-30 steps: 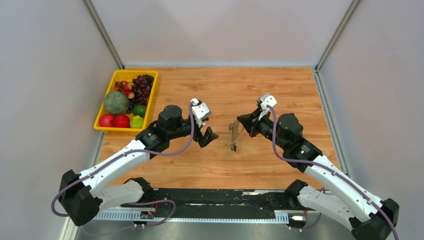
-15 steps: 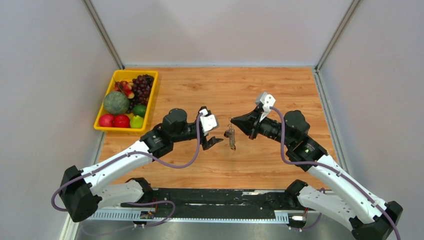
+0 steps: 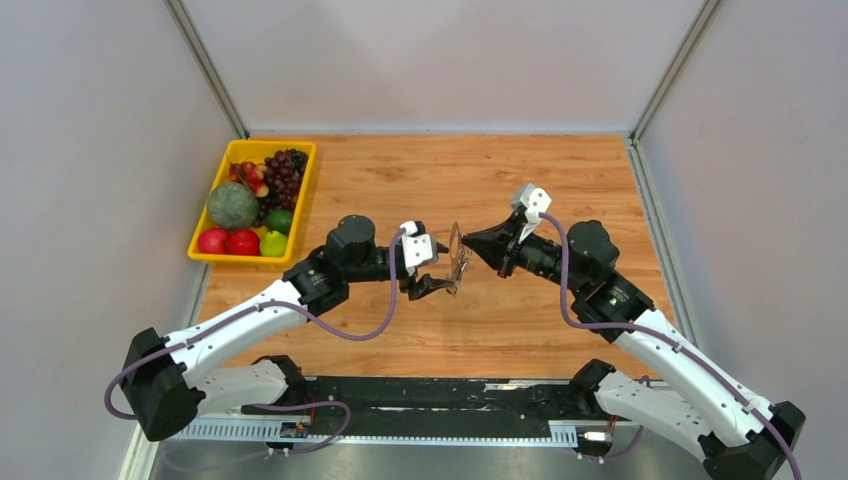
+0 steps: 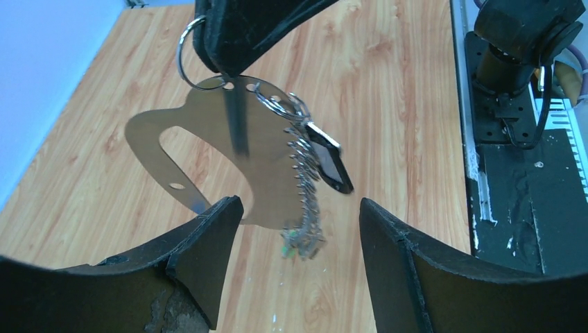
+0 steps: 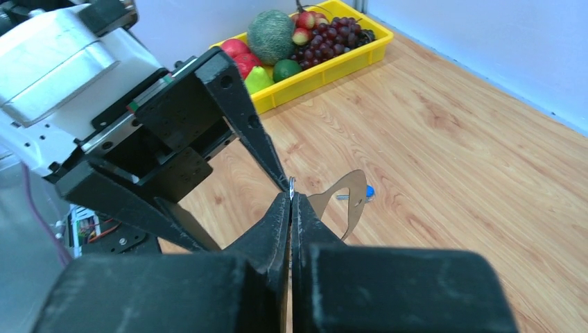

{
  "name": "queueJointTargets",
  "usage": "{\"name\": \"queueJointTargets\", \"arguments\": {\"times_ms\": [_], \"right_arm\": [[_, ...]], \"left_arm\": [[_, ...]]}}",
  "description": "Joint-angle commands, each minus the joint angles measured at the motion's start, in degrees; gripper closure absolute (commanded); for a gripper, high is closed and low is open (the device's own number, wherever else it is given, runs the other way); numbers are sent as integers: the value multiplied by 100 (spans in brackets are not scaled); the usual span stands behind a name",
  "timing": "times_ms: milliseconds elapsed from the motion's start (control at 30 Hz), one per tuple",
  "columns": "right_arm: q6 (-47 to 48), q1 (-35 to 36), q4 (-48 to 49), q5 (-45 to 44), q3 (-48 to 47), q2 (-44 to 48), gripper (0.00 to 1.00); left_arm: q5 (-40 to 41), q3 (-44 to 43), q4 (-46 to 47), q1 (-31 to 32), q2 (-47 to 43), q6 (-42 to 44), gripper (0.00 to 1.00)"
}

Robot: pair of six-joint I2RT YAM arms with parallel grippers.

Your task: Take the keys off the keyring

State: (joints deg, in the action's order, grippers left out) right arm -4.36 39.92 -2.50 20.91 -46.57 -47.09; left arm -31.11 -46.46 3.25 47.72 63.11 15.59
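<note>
My right gripper [image 3: 468, 240] is shut on the small split ring at the top of the keyring [image 3: 456, 255] and holds it above the table. In the left wrist view the keyring [image 4: 201, 159] is a flat grey plate with a large cut-out. A black-headed key [image 4: 329, 163] and a bead chain ending in a green-tipped bunch [image 4: 301, 239] hang beside it. My left gripper [image 4: 298, 263] is open, its jaws on either side just below the hanging keys, touching nothing. A blue-headed key [image 5: 364, 192] hangs beyond the plate [image 5: 350, 201].
A yellow tray [image 3: 240, 260] of fruit stands at the table's left edge and also shows in the right wrist view [image 5: 333, 66]. Grey walls close in the left, back and right. The black arm mount runs along the near edge [image 4: 527, 159].
My left gripper has moved right, up to the hanging keys. The right gripper swung the keyring left toward it; the plate now hangs tilted over the left jaws.
</note>
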Motion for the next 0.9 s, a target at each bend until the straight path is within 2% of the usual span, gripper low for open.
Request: {"name": "queueJointTargets", "arguments": {"times_ms": [0, 467, 867], "right_arm": [[-3, -9, 426, -628, -52, -75, 100], [-215, -10, 539, -711, 10, -305, 100], [-524, -7, 555, -1470, -89, -239, 100]], "left_arm": [[-114, 1, 273, 36, -126, -169, 27], [181, -88, 756, 35, 348, -712, 29], [1452, 311, 1245, 32, -76, -1494, 22]]}}
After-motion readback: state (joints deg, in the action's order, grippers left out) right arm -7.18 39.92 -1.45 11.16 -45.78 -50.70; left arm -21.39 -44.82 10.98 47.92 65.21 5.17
